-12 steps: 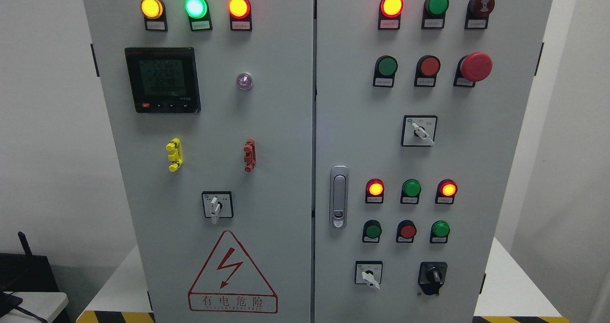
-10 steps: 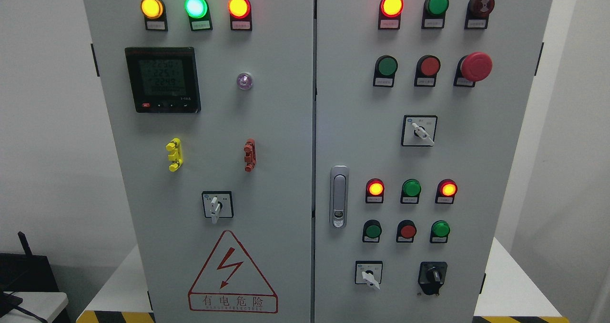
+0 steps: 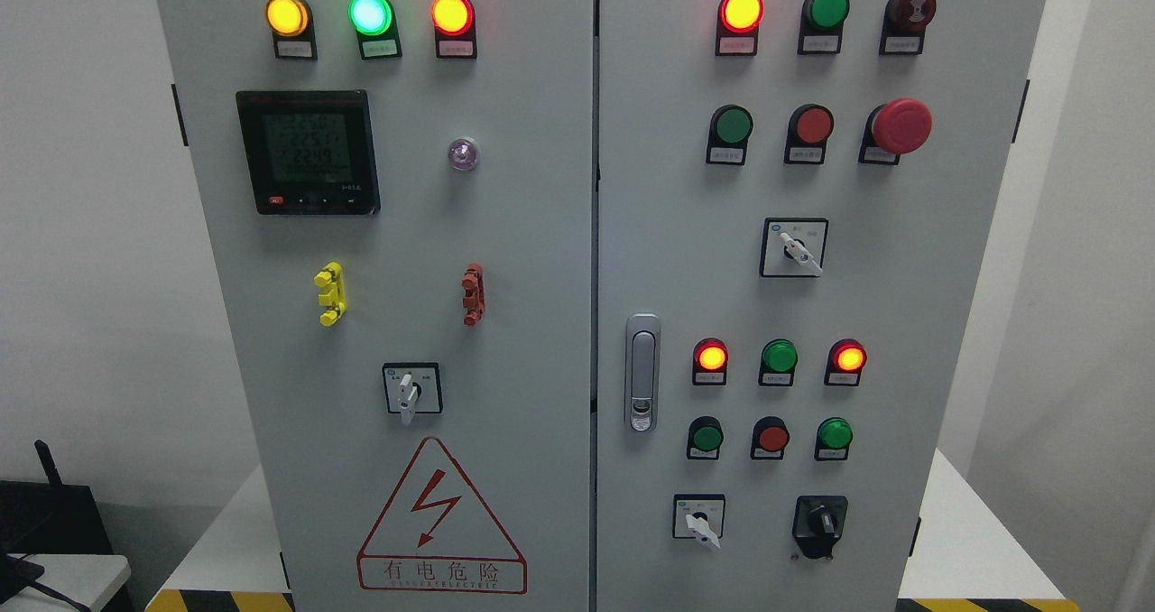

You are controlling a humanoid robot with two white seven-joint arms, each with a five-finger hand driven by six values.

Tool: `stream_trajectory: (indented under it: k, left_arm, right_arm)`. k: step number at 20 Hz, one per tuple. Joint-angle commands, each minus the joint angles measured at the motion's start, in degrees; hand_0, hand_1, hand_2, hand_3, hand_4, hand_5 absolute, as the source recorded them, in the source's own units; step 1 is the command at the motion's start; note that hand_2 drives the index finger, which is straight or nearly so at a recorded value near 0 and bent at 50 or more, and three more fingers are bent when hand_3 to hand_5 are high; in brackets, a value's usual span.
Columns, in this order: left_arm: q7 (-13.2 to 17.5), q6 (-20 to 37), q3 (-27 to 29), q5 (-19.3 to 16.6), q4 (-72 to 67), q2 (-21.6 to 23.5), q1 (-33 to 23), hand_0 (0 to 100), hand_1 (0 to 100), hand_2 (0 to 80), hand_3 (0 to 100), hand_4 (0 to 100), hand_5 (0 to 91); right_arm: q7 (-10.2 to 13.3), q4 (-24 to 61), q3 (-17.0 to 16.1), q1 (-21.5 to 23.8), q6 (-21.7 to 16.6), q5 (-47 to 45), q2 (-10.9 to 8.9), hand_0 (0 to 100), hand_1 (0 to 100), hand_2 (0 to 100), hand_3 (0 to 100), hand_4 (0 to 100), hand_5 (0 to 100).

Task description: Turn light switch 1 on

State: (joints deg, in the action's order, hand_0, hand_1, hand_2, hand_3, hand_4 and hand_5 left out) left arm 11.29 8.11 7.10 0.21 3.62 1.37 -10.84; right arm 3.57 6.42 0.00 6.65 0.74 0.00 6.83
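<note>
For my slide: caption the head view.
Grey two-door control cabinet with lit indicator lamps, pushbuttons and rotary switches; no robot hand visible.

Which control is light switch 1: cannot tell; labels unreadable.

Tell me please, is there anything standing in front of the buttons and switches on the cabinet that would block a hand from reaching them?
Nothing visible does. The cabinet front is unobstructed: the green buttons, the rotary switch and the door handle all show fully. Neither robot hand is in view, and the labels are too small to tell which control is light switch 1.
</note>
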Motion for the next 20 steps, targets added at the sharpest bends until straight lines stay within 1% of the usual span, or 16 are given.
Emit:
stream_trajectory:
  k: [1,2,3,7,9,12,15,17,18,20]
  left_arm:
    - [-1.1,0.0,0.3,1.5,0.5,1.0,-0.1,47,0,0.0,0,0,0.0]
    - [-2.7,0.1,0.2,1.5,0.6,0.7,-0.1,47,0,0.0,0,0,0.0]
    - [-3.5,0.1,0.3,1.6,0.8,0.6,-0.1,47,0,0.0,0,0,0.0]
    - [-3.6,0.1,0.9,1.5,0.9,0.6,-0.1,46,0,0.0,0,0,0.0]
    - [-3.6,-0.1,2.9,0.8,1.4,0.7,-0.1,46,0,0.0,0,0,0.0]
    - [-3.4,-1.0,6.4,-2.6,4.2,0.6,-0.8,46,0,0.0,0,0,0.0]
    - [-3.1,-1.1,14.1,-8.9,8.2,0.4,-1.6,46,0,0.0,0,0,0.0]
    - [-2.9,-1.1,17.2,-12.8,12.8,0.1,-3.3,46,0,0.0,0,0,0.0]
    - [-2.9,-1.1,18.5,-13.5,14.7,0.1,-3.8,46,0,0.0,0,0,0.0]
    - [-2.6,-1.0,21.5,-13.5,19.6,0.0,-4.3,46,0,0.0,0,0,0.9]
  right_arm:
    - [0.0,0.0,1.0,0.0,0.0,-1.4,-0.06,12,39,0,0,0,0]
    - [0.0,0.0,1.0,0.0,0.0,-1.4,-0.06,12,39,0,0,0,0]
    - [0.0,0.0,1.0,-0.1,0.0,-1.4,0.03,12,39,0,0,0,0]
    - [0.0,0.0,1.0,-0.1,0.0,-1.4,0.03,12,39,0,0,0,0]
    - [0.0,0.0,1.0,0.0,0.0,-1.4,0.03,12,39,0,0,0,0]
    - [0.0,0.0,1.0,0.0,0.0,-1.4,-0.06,12,39,0,0,0,0]
    - [0.0,0.0,1.0,-0.1,0.0,-1.4,-0.06,12,39,0,0,0,0]
    - [0.0,0.0,1.0,0.0,0.0,-1.4,0.03,12,39,0,0,0,0]
    - [0.0,0.0,1.0,0.0,0.0,-1.4,0.03,12,39,0,0,0,0]
    - [0.0,0.0,1.0,0.0,0.0,-1.4,0.03,12,39,0,0,0,0]
